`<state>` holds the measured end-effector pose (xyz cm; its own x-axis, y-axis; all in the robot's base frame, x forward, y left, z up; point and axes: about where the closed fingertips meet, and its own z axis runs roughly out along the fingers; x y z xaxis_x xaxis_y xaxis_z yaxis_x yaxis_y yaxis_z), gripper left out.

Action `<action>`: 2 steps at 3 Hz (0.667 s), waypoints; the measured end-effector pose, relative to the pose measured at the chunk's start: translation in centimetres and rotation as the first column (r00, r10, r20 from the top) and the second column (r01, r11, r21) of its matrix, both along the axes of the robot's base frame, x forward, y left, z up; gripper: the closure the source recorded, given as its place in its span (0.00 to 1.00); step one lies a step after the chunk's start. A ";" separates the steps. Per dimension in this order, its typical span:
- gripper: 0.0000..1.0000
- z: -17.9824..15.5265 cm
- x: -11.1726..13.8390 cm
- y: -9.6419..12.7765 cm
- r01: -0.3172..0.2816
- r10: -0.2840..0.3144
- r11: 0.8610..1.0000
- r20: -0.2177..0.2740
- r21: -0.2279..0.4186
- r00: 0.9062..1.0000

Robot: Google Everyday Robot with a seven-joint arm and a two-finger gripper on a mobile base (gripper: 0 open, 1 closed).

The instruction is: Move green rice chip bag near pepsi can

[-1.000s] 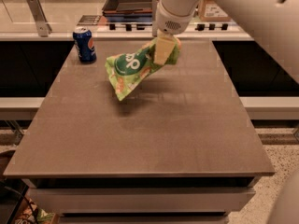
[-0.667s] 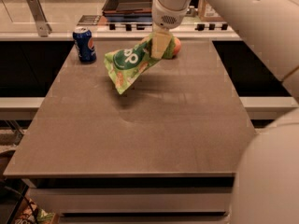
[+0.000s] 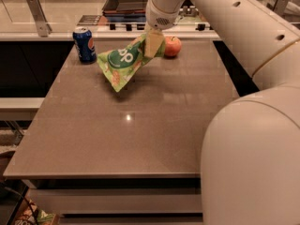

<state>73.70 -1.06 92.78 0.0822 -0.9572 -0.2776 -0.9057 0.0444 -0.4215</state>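
Green rice chip bag (image 3: 121, 63) aloft over table (image 3: 140, 139), corner in tightly closed gripper (image 3: 153, 44) near apple (image 3: 173, 46).

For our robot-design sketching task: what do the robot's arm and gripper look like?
The arm is matte off-white: thick rounded segments, small dark dots, a thin tan seam ring. The gripper, over the far side of the table by the apple, has pale tan fingers below a white cylindrical wrist.
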 end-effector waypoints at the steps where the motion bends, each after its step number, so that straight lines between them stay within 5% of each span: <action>1: 1.00 -1.0 1.1 1.8 -0.056 0.056 0.998 -0.009 0.019 0.998; 2: 1.00 -1.5 1.7 3.0 -0.095 0.096 0.995 -0.015 0.026 0.995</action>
<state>75.44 1.90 91.24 0.1683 -0.9378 -0.3037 -0.9131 -0.0323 -0.4064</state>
